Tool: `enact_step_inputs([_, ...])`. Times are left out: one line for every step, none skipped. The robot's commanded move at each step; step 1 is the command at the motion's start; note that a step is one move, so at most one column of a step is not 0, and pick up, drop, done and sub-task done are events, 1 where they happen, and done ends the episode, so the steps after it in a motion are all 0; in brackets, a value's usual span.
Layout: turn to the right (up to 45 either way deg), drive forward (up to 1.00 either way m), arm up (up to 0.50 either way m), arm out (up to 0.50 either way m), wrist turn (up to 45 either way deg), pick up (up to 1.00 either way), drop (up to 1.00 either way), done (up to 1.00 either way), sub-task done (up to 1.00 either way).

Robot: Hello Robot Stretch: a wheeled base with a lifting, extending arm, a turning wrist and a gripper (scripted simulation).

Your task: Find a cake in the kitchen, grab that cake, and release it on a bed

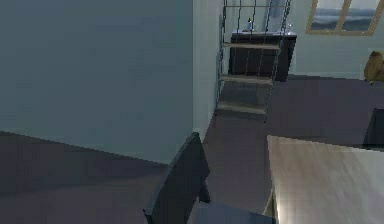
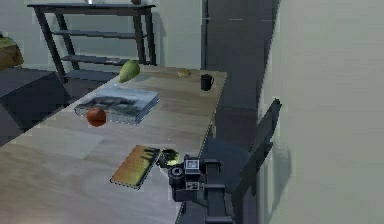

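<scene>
On the tabletop (image 2: 60, 165) a flat stack (image 2: 122, 100) lies midway, with a round fruit (image 2: 96, 117) just beside its near corner, a pear (image 2: 129, 71) behind it and a cup (image 2: 206, 82) near the far right corner. A chair (image 2: 255, 155) stands right of the tabletop, and a shelf unit (image 2: 95, 35) stands behind it.

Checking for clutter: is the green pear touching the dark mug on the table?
Apart. The arm side view shows a small yellowish-brown item on the tabletop between the pear and the mug.

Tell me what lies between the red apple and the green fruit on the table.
In the arm side view, a flat greyish book or magazine lies between the red apple and the green fruit.
</scene>
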Motion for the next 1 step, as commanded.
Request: enact_step_inputs([0.0,0.00,0.22,0.00,0.0,0.00,0.00,0.00,0.00])
